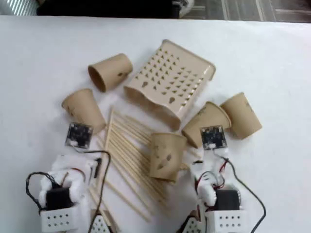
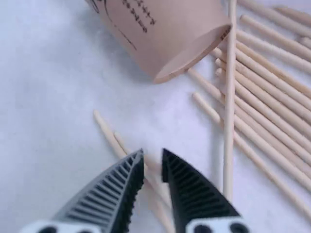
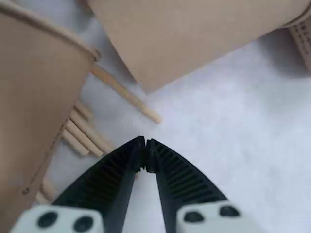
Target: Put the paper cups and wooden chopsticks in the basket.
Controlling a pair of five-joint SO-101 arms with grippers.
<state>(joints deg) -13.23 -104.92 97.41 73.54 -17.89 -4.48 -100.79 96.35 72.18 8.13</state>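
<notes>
Bright, diffuse light from overhead. The white table [image 1: 272,58] reads close to washed out, with no hard glare spots. Shadows are soft-edged everywhere. Beyond the left gripper [image 2: 152,153] jaws, a broad soft shadow lies beside the tipped paper cup [image 2: 160,34]. The chopsticks [image 2: 272,97] to one side of those jaws throw only thin, faint lines. Beyond the right gripper [image 3: 145,143] jaws, shade pools under the second cup [image 3: 194,34] and fades to bright table nearer the jaws. Ribbed jaw faces look matte, no sheen. The basket [image 1: 170,77] carries a dark band under its near lip.

Crowding the space before the basket [image 1: 170,80] with loose chopsticks [image 1: 127,150] and toppled paper cups [image 1: 166,156]; leaving bare table [image 1: 48,48] along the far side.
</notes>
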